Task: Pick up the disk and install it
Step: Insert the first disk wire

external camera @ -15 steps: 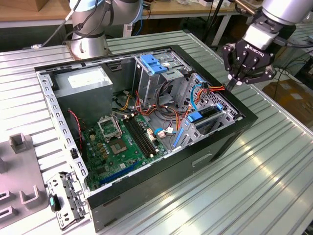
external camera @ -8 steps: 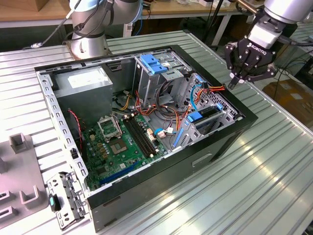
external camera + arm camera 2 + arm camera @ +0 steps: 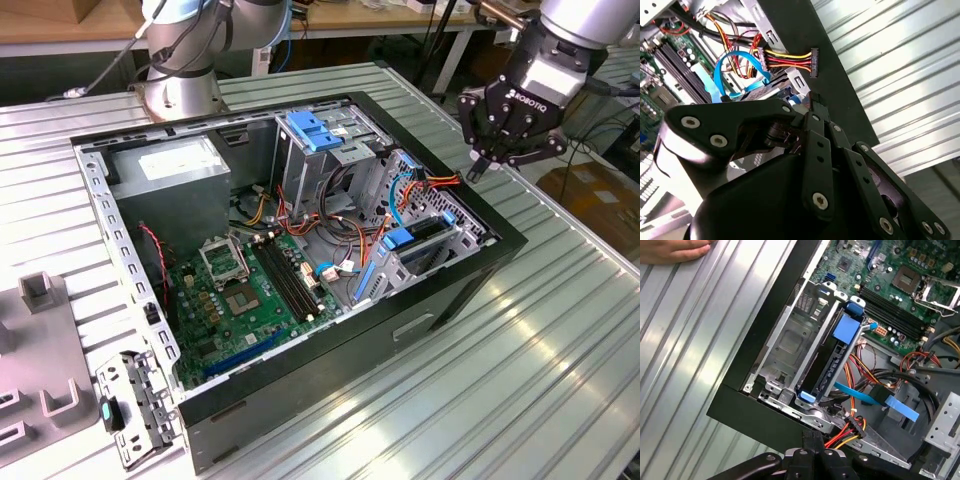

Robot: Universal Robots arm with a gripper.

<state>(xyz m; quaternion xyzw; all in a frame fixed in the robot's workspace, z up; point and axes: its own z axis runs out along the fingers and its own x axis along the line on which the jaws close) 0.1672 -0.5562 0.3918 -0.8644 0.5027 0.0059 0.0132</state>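
Tool state: We read the gripper [image 3: 477,168] as pressed together, its fingertips meeting, and we see nothing pinched between them.
Tool position: It hangs in the air above the black rim of the computer case [image 3: 490,215], on the exterior view's right, touching nothing.
Nearest item: The power connector [image 3: 813,60], on its red, yellow and black wires, lies just beyond the fingertips in the second wrist view.
Disk location: The disk [image 3: 428,230] sits inside the case, in the drive cage [image 3: 785,340], with blue rails along its edges. In the first wrist view it shows as a dark slab [image 3: 826,365] standing on edge. We cannot tell whether it is fully seated.
Governing relation: The disk lies below the gripper and inward of the rim, toward the exterior view's left.
Long axis: It runs from the case wall near the gripper toward the motherboard [image 3: 240,290].
Neighbouring slot: The cage bay on the wall side of the disk is vacant.
Cabling: A blue data cable [image 3: 865,395] crosses beside the cage.
Surroundings: The case rests on a ribbed metal table [image 3: 560,360]. A person's hand [image 3: 675,251] rests on that table, well apart from the gripper.
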